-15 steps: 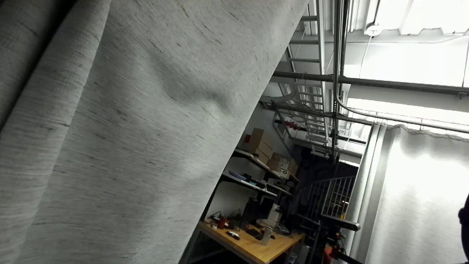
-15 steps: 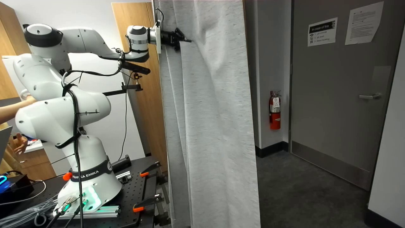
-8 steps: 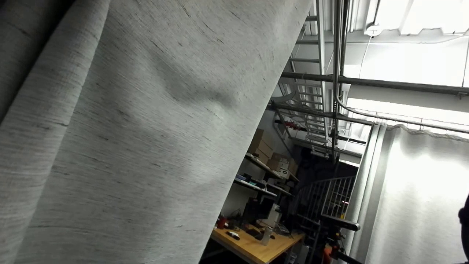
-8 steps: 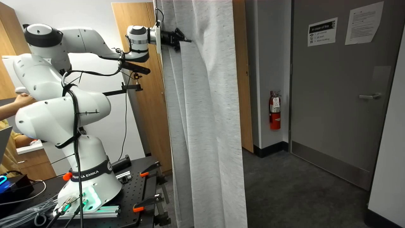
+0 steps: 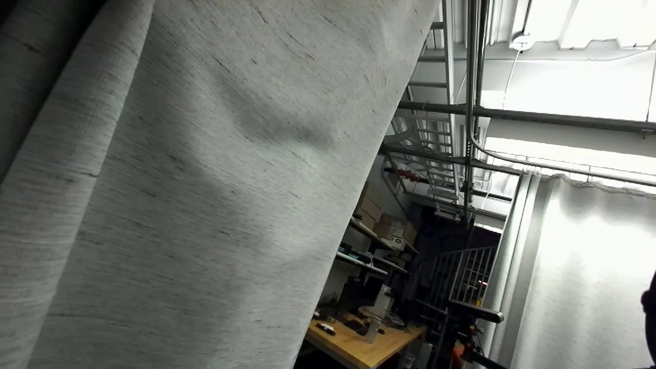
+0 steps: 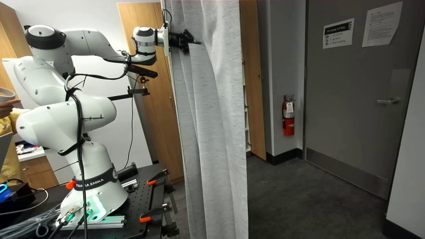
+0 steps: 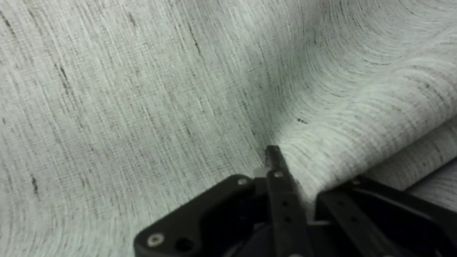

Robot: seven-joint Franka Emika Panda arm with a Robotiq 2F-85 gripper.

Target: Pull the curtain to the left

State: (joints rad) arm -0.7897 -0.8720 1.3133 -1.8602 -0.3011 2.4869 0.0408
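Note:
The curtain is a large light-grey drape with long folds. It hangs on the far side of the gripper in an exterior view (image 6: 219, 132) and covers the left half of an exterior view (image 5: 205, 205). It fills most of the wrist view (image 7: 142, 107). My gripper (image 6: 194, 42) is at the curtain's upper part in an exterior view. In the wrist view my gripper (image 7: 298, 171) is shut on a gathered fold that runs between its fingers. The tip of the right-hand finger is hidden behind the fold. The curtain's top is out of frame.
A wooden cabinet door (image 6: 254, 99), fire extinguisher (image 6: 288, 116) and grey door (image 6: 352, 116) stand right of the curtain. A bench (image 6: 142, 176) with clamps bears the arm. A person (image 6: 8, 132) is at the left edge. A desk (image 5: 359, 348) and second curtain (image 5: 584, 266) show behind.
The curtain's free right edge and lower part have swung, uncovering more of the cabinet door and floor. The arm and gripper look still. The person's hand has moved left.

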